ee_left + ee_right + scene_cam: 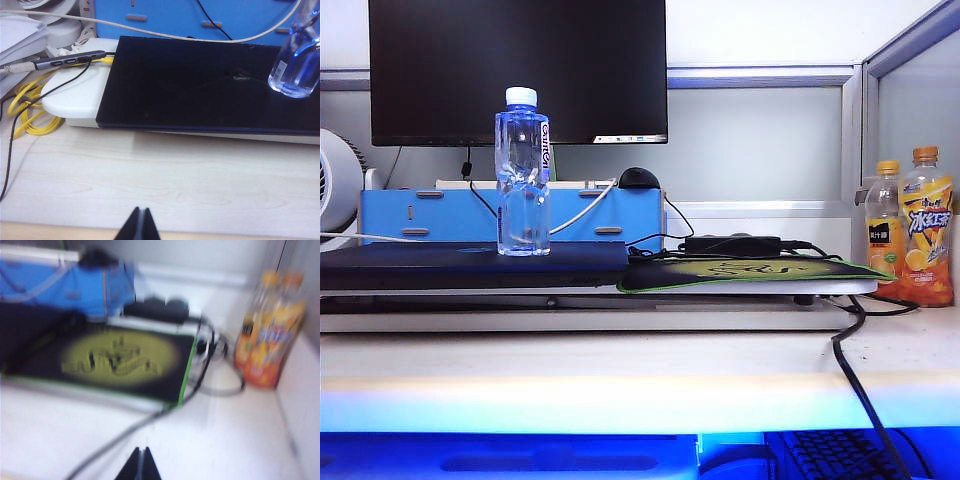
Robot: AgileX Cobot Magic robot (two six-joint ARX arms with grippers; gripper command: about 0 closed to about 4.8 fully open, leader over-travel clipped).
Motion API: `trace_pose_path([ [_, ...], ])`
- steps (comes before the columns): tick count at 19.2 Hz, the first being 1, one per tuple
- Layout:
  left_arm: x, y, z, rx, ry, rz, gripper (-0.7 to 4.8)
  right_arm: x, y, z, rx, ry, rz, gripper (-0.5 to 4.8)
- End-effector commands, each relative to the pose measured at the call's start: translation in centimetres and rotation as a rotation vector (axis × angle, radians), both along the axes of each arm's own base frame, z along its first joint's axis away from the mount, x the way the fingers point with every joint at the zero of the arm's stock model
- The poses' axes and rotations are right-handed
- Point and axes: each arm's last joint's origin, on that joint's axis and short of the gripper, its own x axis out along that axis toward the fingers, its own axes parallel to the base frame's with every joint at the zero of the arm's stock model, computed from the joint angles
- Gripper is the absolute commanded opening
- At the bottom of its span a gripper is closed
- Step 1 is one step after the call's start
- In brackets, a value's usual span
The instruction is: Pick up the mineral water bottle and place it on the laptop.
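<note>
One bottle point(522, 172) is standing upright on one laptop point(470, 264). Two orange drinks point(913, 228) are standing at the counter point(620, 370) edge. My left end effector point(139, 223) and right end effector point(139, 463) are both hanging closed, gripping nothing.

mineral water bottle point(523, 172): upright, left of centre, standing on the laptop point(470, 264) | laptop: flat, closed, lower left | mouse mat point(750, 272): right of laptop, touching its edge | monitor point(517, 68): upper left | two orange drink bottles point(912, 225): far right | desk point(620, 375): pale, across bottom | claws: neither visible
</note>
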Motion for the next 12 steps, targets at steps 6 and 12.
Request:
trace_pose_path([
  [6, 0.0, 0.0, 0.0, 0.001, -0.003, -0.004, -0.02, 0.3, 0.0, -3.6, -0.011, 0.127, -0.001, -0.01],
  [12, 0.0, 0.0, 0.0, 0.001, -0.003, -0.004, -0.02, 0.4, -0.9, -3.7, -0.018, 0.129, -0.164, -0.01],
])
